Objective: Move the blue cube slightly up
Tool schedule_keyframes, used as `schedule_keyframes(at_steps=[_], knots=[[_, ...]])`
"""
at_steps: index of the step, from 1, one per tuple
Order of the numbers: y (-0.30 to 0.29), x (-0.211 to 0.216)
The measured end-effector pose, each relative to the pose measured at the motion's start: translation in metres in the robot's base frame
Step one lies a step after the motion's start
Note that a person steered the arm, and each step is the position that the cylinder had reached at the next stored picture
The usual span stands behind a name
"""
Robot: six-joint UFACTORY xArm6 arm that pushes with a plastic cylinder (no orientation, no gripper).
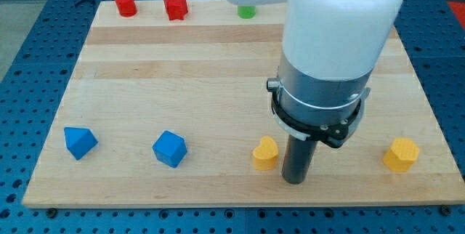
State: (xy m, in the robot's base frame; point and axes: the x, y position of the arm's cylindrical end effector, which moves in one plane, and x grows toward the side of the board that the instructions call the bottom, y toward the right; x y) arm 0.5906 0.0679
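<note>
The blue cube point(170, 149) sits on the wooden board point(182, 67) near the view's bottom, left of centre. My tip point(293, 181) rests on the board near the bottom edge, far to the right of the blue cube. It stands just right of a yellow heart-shaped block point(265, 153), close to it; I cannot tell if they touch. The white arm body above hides part of the board's upper right.
A blue triangular block point(79, 142) lies at the bottom left. A yellow hexagonal block point(401, 154) lies at the bottom right. A red cylinder point(126, 3), a red star block point(175, 6) and a green block point(246, 11), partly hidden by the arm, line the top edge.
</note>
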Motion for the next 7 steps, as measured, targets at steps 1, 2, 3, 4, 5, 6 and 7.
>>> schedule_keyframes(at_steps=[1, 2, 3, 4, 5, 6, 7], knots=[[0.0000, 0.0005], [0.0000, 0.0006], [0.0000, 0.0016], [0.0000, 0.0024], [0.0000, 0.0026], [0.0000, 0.0026], [-0.0009, 0.0027]])
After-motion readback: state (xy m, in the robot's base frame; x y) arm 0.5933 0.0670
